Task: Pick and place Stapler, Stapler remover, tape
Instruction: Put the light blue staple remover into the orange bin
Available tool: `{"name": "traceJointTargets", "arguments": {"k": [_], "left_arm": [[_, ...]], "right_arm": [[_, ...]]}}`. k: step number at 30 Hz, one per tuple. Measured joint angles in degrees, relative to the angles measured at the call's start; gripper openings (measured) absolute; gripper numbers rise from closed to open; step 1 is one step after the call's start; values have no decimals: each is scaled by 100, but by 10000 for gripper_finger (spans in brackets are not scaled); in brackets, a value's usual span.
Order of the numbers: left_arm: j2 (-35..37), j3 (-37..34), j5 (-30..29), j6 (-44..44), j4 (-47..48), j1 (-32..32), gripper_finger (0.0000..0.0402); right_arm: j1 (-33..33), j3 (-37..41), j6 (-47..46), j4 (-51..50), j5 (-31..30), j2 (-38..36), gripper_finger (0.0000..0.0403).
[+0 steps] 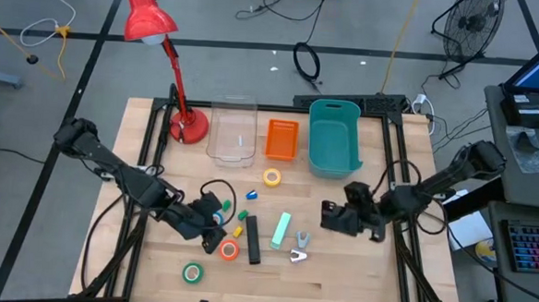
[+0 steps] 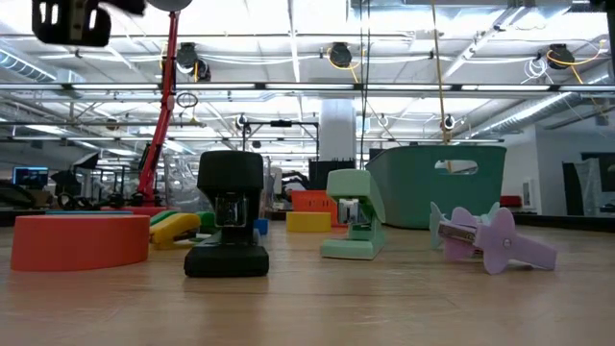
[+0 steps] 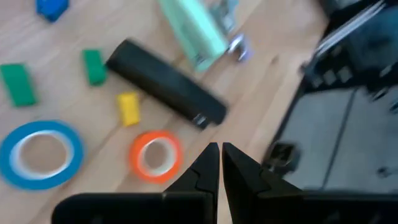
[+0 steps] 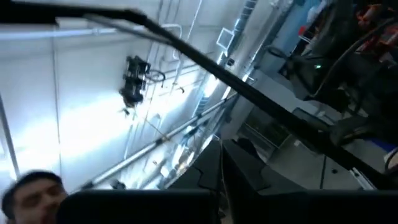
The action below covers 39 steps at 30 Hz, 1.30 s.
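On the wooden table lie a black stapler [image 1: 252,240] [image 3: 165,84], a mint stapler [image 1: 281,227] [image 2: 351,216] and a purple stapler remover [image 1: 298,256] [image 2: 490,240]. Tape rolls lie flat around them: orange [image 1: 228,251] [image 3: 155,155], blue [image 3: 40,152], green [image 1: 192,273] and yellow [image 1: 271,177]. My left gripper [image 1: 217,230] [image 3: 219,162] hangs shut and slanted down over the table, just left of the orange tape, touching nothing. My right gripper [image 1: 326,211] [image 4: 219,163] is shut, tipped up toward the ceiling, right of the staplers.
At the far side stand a red lamp [image 1: 176,81], a clear box [image 1: 233,131], an orange tray [image 1: 282,139] and a teal bin [image 1: 333,136]. Small coloured blocks [image 3: 129,109] lie among the tapes. A person shows in the room beyond, in the right wrist view.
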State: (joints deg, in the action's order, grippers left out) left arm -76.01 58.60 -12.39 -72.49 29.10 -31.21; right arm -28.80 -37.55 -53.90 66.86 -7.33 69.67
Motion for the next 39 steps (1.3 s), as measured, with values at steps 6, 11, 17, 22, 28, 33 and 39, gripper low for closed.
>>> {"name": "traceJointTargets", "arguments": {"k": [6, 11, 17, 22, 28, 33, 39], "left_arm": [[3, 1, -419, 95, -581, -10, 21], [3, 1, -422, 222, -538, -15, 21], [4, 1, -5, 1065, -399, 40, 21], [4, 1, 883, 1584, -37, 77, 21], [7, -1, 1079, 2214, 740, -158, 21], [7, -1, 986, 2508, 1229, -337, 21], [7, -1, 1001, 2727, 1430, -507, 21]], "right_arm": [[-208, -1231, 641, -3407, -77, 2, 10], [-333, -2125, 58, -6874, -806, 0, 32], [-439, -2343, -1975, -9469, -1218, 48, 97], [-437, -2077, -3309, -9465, -612, 444, 149], [-417, -2045, -4200, -8795, 167, 1638, 182], [-295, -2043, -4647, -8300, 308, 2446, 187], [-54, -2043, -4739, -8127, 310, 2734, 179]]}}
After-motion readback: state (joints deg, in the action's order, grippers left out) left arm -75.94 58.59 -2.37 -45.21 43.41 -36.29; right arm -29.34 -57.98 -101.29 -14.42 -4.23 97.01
